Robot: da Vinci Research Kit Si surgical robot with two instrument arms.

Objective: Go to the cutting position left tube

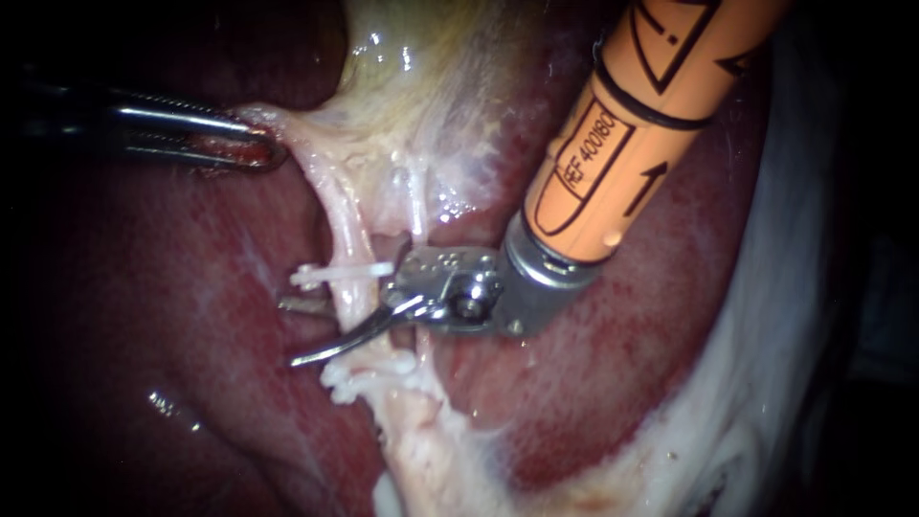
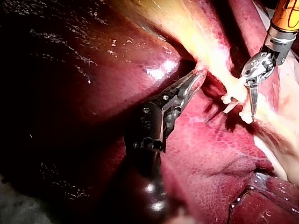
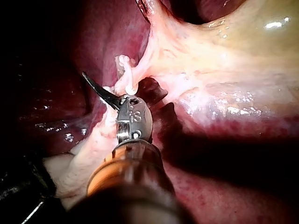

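Right instrument [image 1: 290,332] is in at the left tube [image 1: 347,235] with its blades spread. One shows bright on the near side, the other pokes out dull behind, so the tube sits in the gap between them. That gap falls between the upper clip [image 1: 340,275] and the lower clips [image 1: 369,375], and that looks like the reason for the placement: a cut here would leave clips on both sides. Whether either blade touches the tube, I can't tell.

Across the field, the left instrument [image 1: 257,146] has its jaws pinched on a fold of the gallbladder [image 1: 412,105] edge. By the look of it, that holds the tube stretched and lifted clear of the liver [image 1: 191,316].

The left wrist view adds what the endoscope can't: a side look at one blade running along past the clips. The right wrist view shows only one dark blade beside the tube, with its partner hidden behind tissue.
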